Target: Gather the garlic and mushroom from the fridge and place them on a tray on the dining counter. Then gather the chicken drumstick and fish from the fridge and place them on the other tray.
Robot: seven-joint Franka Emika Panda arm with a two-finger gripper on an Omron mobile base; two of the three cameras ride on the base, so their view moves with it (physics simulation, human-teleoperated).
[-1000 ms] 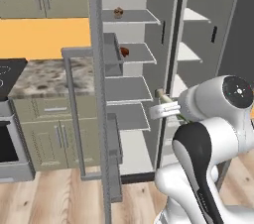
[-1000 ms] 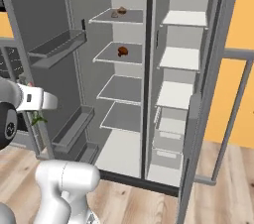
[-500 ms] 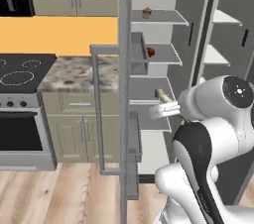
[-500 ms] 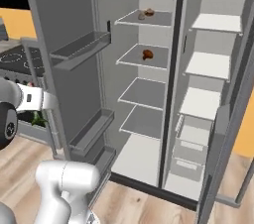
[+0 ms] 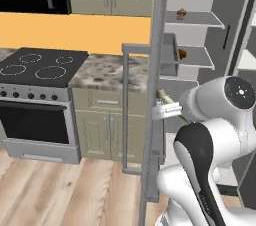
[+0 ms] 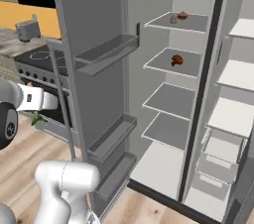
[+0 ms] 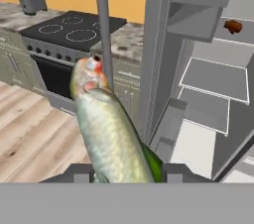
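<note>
Silvery-green and pale-bellied, the fish (image 7: 110, 131) stands up from the bottom of the hand view, its reddish head (image 7: 89, 72) pointing away from the camera. The tool (image 7: 128, 174) is set wide around the fish's middle, 1 dark finger (image 7: 177, 172) showing at each side of the body. In the left base view the fish (image 5: 169, 103) juts from the tool toward the edge of the open fridge door (image 5: 152, 95); in the right base view a green sliver of it (image 6: 37, 117) shows under the white hand.

The fridge (image 6: 198, 94) stands open just beyond, both grey doors swung wide, its white shelves (image 6: 166, 102) mostly bare. 1 brown item (image 6: 176, 60) lies on the second shelf and 2 small items (image 6: 178, 17) sit on the top shelf; they are too small to name. The left door's long bar handle (image 7: 101, 29) crosses behind the fish's head.

To the left, a black 4-ring cooktop (image 5: 42, 65) sits over a dark oven, next to a mottled marble surface (image 5: 112, 72) on olive-beige cabinets (image 5: 102, 120). A grey toaster (image 7: 31, 1) stands by the orange wall. No brand or writing can be read anywhere.
</note>
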